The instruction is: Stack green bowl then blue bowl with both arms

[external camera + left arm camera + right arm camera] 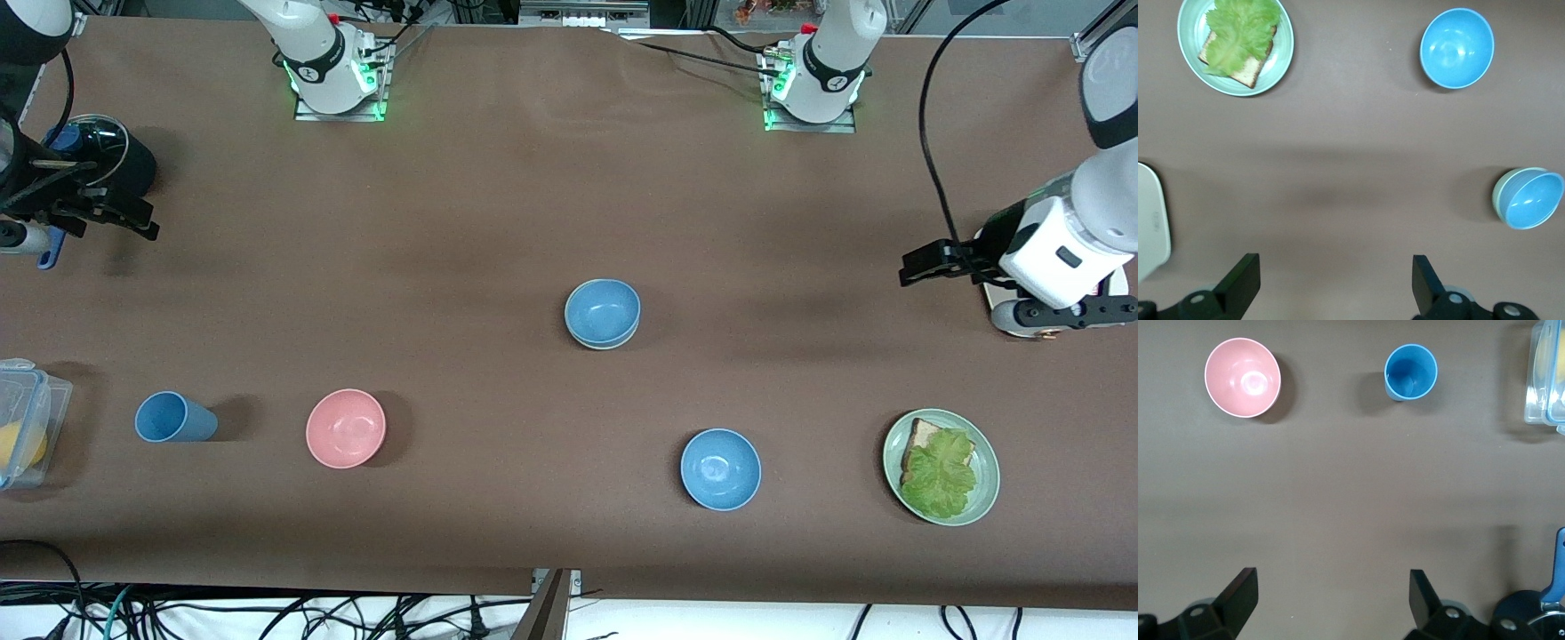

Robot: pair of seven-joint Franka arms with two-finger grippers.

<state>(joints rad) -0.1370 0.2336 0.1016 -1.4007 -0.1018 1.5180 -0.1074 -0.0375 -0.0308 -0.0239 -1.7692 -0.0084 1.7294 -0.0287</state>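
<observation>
Blue bowl [604, 310] nested in green bowl [613, 341]

Covering the whole table [498, 204], a brown matte cloth, creasing slightly along the edge by the bases. Lying beneath the near edge, a white floor [711, 622] with tangled black cables [267, 613]. Glowing green at two mounting plates [342, 111]. Falling evenly, soft overhead light.
</observation>
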